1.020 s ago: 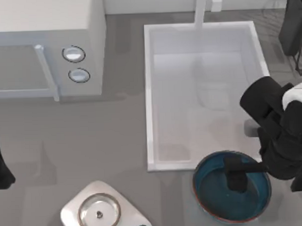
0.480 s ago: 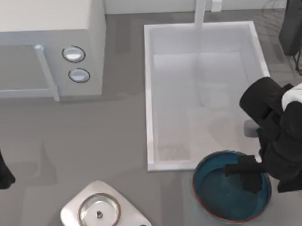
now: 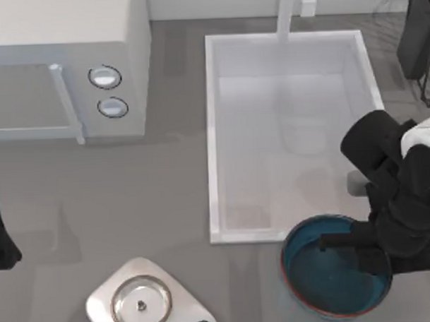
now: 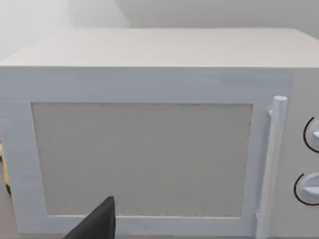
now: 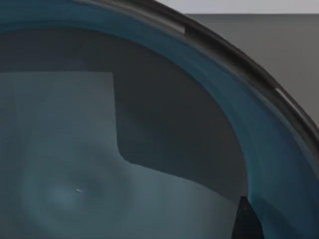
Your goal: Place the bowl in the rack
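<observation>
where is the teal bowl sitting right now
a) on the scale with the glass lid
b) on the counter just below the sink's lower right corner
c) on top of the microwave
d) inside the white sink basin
b: in the top view the bowl rests on the grey counter just outside the sink's front rim, near its right end, with the right gripper over the bowl's right side.

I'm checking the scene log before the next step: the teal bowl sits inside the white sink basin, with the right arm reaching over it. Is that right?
Not quite. In the top view the bowl sits on the grey counter just outside the sink basin, by its near corner. The right gripper does reach over it.
</observation>
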`<control>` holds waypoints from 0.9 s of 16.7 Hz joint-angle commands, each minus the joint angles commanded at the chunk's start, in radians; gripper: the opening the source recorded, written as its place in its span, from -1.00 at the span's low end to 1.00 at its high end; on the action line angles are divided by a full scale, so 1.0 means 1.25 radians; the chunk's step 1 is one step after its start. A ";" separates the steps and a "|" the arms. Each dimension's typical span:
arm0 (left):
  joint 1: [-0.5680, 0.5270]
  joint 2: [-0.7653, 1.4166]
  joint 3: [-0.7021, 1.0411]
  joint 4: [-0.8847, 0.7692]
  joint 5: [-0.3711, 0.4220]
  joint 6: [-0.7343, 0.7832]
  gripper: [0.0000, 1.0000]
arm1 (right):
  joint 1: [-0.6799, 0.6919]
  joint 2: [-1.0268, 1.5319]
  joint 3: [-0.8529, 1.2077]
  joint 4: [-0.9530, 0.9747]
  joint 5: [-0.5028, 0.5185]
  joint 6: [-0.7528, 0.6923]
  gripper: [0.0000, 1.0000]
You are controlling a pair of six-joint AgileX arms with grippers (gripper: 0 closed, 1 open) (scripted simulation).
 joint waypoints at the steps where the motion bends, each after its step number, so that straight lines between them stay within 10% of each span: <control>1: 0.000 0.000 0.000 0.000 0.000 0.000 1.00 | 0.000 0.000 0.000 0.000 0.000 0.000 -1.00; 15: 0.000 0.000 0.000 0.000 0.000 0.000 1.00 | -0.001 -0.031 0.282 -0.324 0.002 0.001 -1.00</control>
